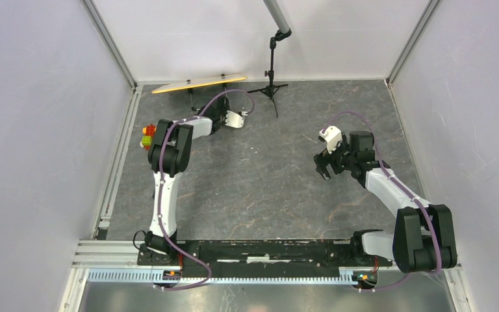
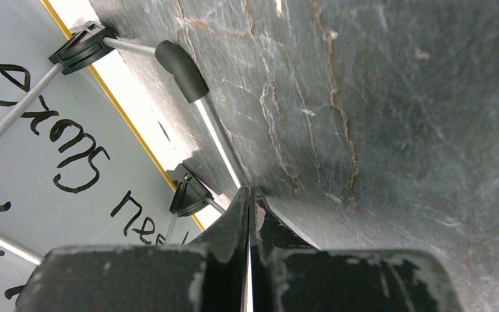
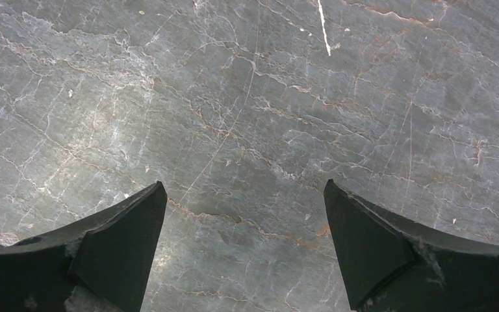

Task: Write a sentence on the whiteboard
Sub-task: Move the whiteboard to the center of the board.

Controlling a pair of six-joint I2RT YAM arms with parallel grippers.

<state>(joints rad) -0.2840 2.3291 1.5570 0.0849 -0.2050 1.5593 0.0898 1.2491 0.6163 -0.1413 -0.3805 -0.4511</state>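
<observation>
The whiteboard [image 1: 198, 82] stands tilted at the back of the table, its yellow-orange rim toward the top camera. In the left wrist view its white face [image 2: 32, 175] fills the left side, held on thin metal stand rods by black clips [image 2: 81, 47]. The sentence [image 2: 71, 153] is black handwritten script in lines across that face; I cannot read it whole. My left gripper [image 2: 250, 195] is shut with nothing between its fingers, just in front of the board's lower edge. My right gripper [image 3: 243, 188] is open over bare table, far from the board, also visible from above [image 1: 325, 166].
A small black tripod [image 1: 271, 84] with a grey pole stands right of the board. A cluster of red, green and yellow items [image 1: 147, 135] sits at the table's left edge beside the left arm's elbow. Grey walls close three sides.
</observation>
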